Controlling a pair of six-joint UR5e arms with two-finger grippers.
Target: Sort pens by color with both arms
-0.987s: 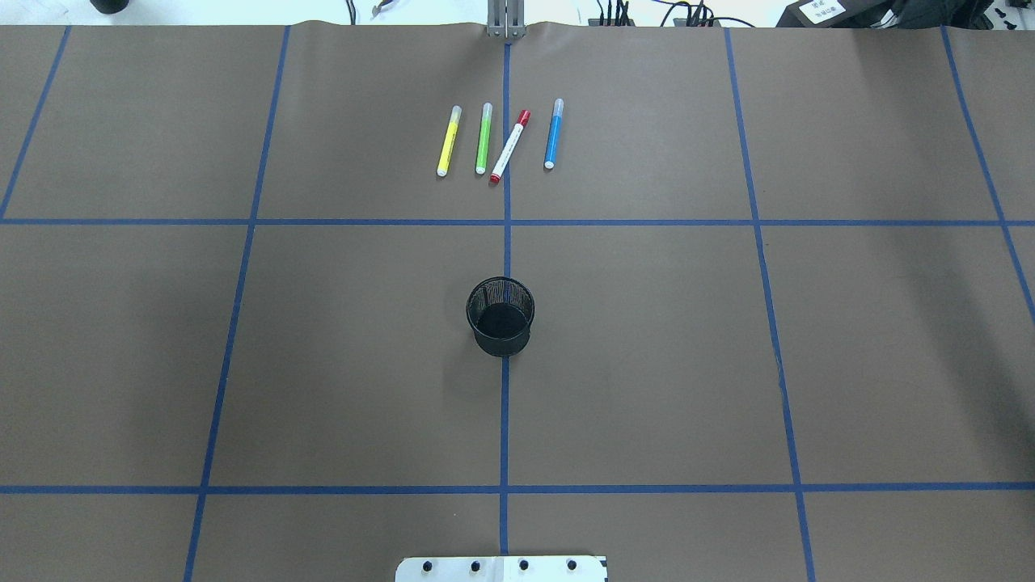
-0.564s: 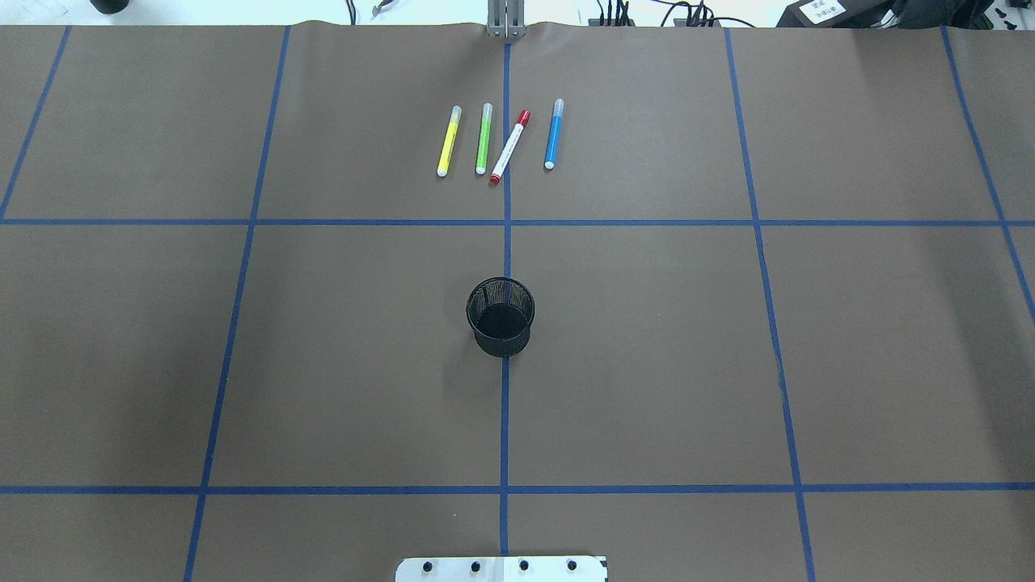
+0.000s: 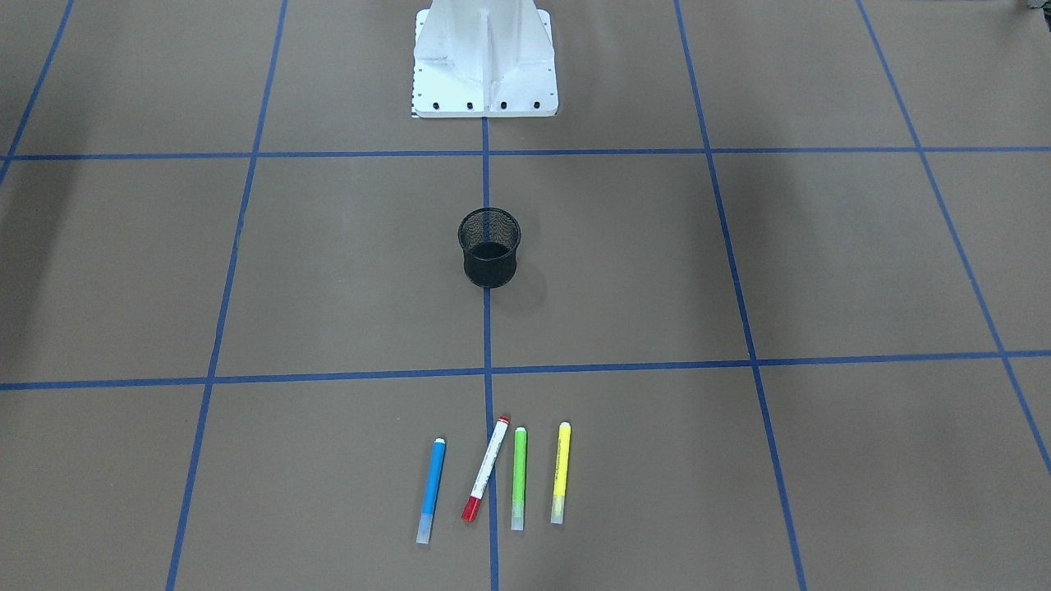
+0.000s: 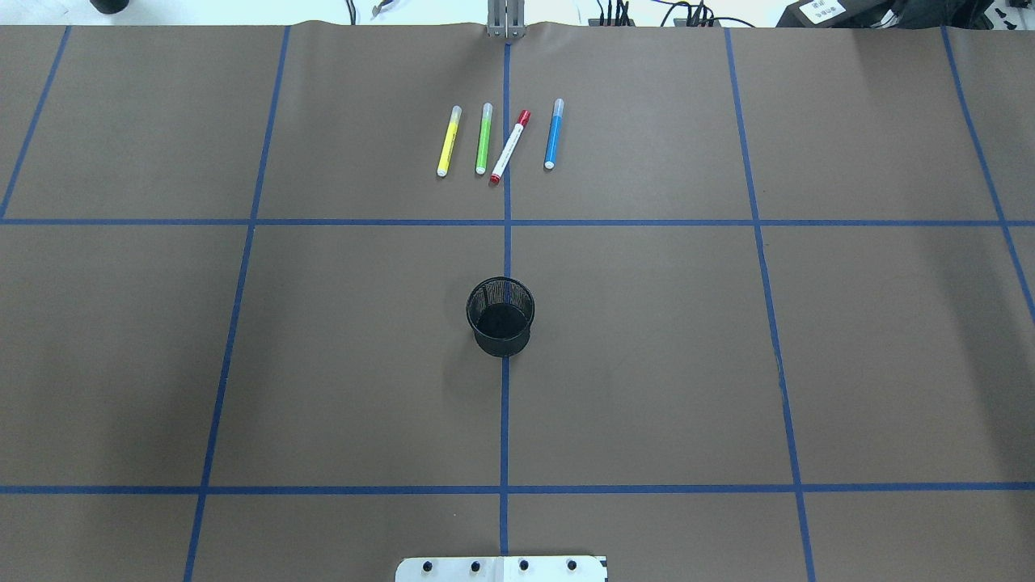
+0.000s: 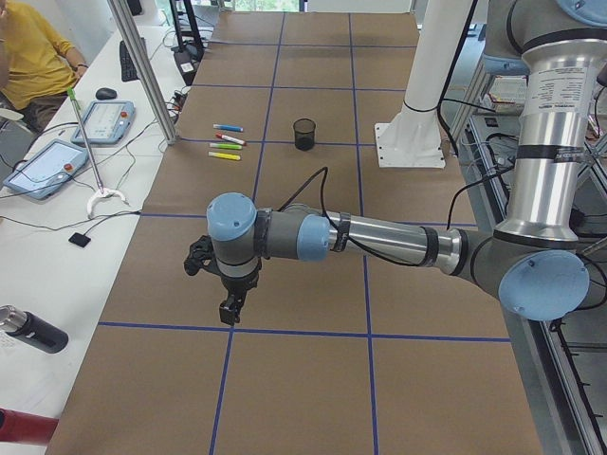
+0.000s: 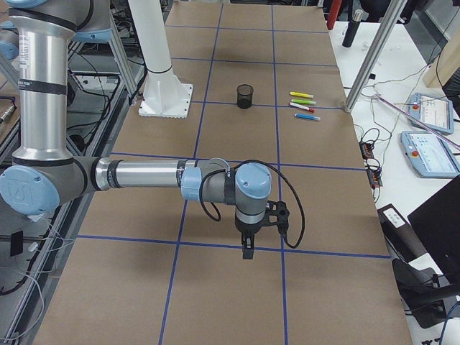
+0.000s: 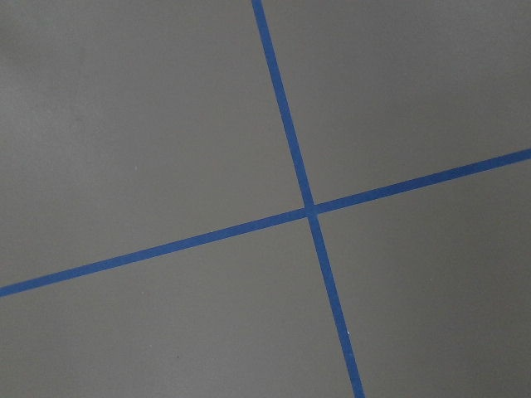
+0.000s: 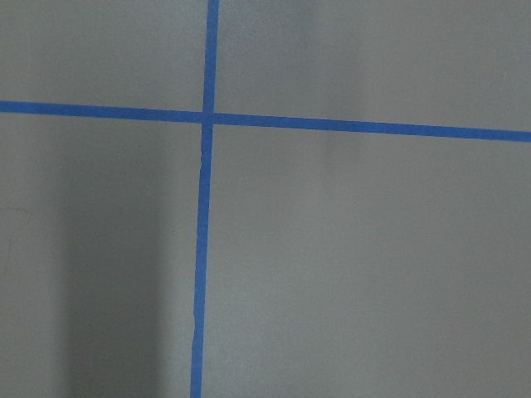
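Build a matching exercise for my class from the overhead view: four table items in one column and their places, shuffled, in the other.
Things
1. slim yellow marker pen
2. slim blue marker pen
3. white-barrelled pen with red cap
4. black mesh cup

Places
A. right end of the pen row
B. upright on the blue centre tape line, apart from the pens
C. left end of the pen row
D. lying tilted across the same tape line

Pairs: 1-C, 2-A, 3-D, 4-B

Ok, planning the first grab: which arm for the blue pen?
Right, probably. The blue pen lies on that side of the centre tape line; right arm and left arm both hover far off.
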